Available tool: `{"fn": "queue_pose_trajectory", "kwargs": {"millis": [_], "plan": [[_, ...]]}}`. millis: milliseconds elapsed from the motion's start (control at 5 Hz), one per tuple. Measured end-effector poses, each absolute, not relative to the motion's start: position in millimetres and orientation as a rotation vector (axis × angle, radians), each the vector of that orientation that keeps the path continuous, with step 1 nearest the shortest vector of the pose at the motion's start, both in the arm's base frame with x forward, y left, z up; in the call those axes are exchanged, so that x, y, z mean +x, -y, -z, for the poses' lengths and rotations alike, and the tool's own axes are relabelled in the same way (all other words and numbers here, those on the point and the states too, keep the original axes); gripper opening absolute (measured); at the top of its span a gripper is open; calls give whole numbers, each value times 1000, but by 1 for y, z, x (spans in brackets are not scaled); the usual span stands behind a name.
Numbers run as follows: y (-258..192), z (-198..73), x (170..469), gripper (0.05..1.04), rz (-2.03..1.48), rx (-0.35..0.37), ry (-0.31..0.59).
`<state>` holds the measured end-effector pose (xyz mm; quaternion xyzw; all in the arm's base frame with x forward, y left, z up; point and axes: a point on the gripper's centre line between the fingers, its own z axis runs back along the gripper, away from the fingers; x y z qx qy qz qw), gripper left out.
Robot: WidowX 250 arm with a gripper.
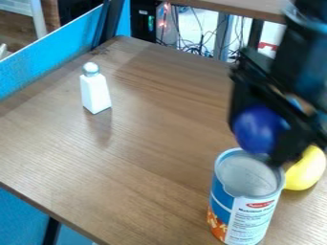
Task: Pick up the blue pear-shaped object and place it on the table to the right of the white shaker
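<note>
1. Pinching blue ball [253, 127] in gripper [260, 133], between the fingers.
2. Suspending ball off desk [150, 143], by the far rim of the upright can [246, 203]; not discerning whether touching it.
3. Judging pickup as done, release as still undone.
4. Noting yellow thing [308, 170] lying beside can, partly hidden.
5. Recording white shaker [96, 93] as standing upright, well apart, toward the view's left.
</note>
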<state>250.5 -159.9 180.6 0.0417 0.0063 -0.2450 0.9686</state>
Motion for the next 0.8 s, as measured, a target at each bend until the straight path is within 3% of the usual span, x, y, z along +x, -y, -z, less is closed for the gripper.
{"fn": "queue_pose_trajectory", "kwargs": {"millis": [200,600,800], "plan": [[113,-178,248,835,444,100,-113],[29,-154,262,835,361,83,-220],[10,-134,281,835,413,131,-254]]}}
